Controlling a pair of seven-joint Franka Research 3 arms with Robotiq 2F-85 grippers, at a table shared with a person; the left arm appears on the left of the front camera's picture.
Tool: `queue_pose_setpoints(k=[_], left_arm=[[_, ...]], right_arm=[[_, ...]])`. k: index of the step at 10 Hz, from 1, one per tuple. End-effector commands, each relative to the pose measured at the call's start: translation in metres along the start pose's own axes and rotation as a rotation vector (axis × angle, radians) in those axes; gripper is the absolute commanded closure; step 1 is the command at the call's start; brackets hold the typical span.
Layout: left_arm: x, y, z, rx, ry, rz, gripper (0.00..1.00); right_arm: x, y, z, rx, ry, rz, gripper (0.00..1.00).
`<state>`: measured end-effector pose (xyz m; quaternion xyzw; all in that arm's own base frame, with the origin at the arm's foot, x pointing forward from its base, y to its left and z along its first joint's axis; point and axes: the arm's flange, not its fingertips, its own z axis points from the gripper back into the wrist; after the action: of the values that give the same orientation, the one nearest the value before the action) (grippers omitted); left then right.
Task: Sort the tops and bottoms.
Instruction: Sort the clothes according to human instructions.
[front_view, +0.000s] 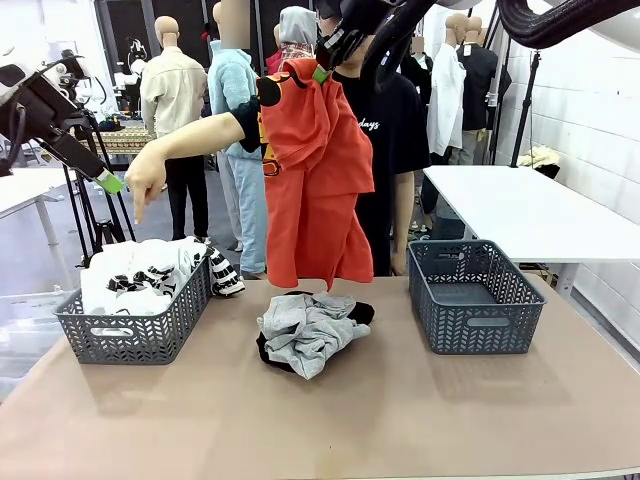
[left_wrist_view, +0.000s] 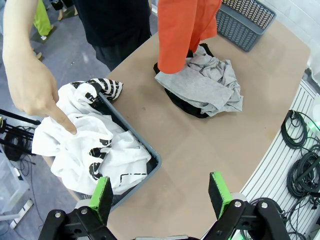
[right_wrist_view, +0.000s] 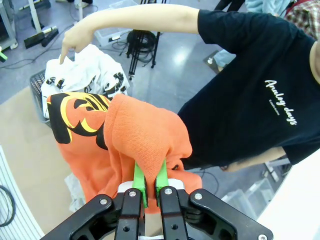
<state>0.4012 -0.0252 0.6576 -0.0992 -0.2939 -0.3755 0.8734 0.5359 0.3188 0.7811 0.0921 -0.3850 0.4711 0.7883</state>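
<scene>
Hanging vertically from right claw (front_view: 321, 73), orange shirt (front_view: 318, 190)

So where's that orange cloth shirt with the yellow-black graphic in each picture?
Front view: the orange cloth shirt hangs top centre from the right tool.
Left wrist view: top centre, above the light grey shirt.
Right wrist view: centre, pinched in the tool.
Shared landmark: the white black-printed shirt under the person's pointing hand.

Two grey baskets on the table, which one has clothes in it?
The left basket, the one the person's hand points into: it holds the white shirt with black print. The right basket shows its bare bottom.
</scene>
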Motion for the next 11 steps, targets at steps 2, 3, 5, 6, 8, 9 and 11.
queue_pose_setpoints(k=[2, 3, 5, 6, 8, 9, 11], left_arm=[[-0.029, 0.019, 0.037, 0.206, 0.036, 0.019, 0.00], [-0.039, 0.022, 0.047, 0.224, 0.005, 0.025, 0.00], [-0.059, 0.036, 0.074, 0.260, 0.030, 0.005, 0.00], [-0.067, 0.042, 0.092, 0.267, -0.017, 0.027, 0.00], [-0.070, 0.048, 0.099, 0.223, -0.101, 0.068, 0.00], [-0.069, 0.046, 0.098, 0.271, -0.018, 0.046, 0.00], [-0.069, 0.046, 0.098, 0.271, -0.018, 0.046, 0.00]], right_arm=[[-0.001, 0.001, 0.004, 0.002, -0.004, -0.008, 1.00], [-0.001, 0.001, 0.004, 0.002, -0.004, -0.008, 1.00], [-0.001, 0.001, 0.004, 0.002, -0.004, -0.008, 1.00], [-0.001, 0.001, 0.004, 0.002, -0.004, -0.008, 1.00], [0.000, 0.000, 0.000, 0.000, 0.001, -0.001, 1.00], [0.022, 0.000, -0.032, 0.111, -0.024, 0.035, 1.00], [0.093, 0.028, -0.063, 0.184, -0.059, 0.217, 1.00]])
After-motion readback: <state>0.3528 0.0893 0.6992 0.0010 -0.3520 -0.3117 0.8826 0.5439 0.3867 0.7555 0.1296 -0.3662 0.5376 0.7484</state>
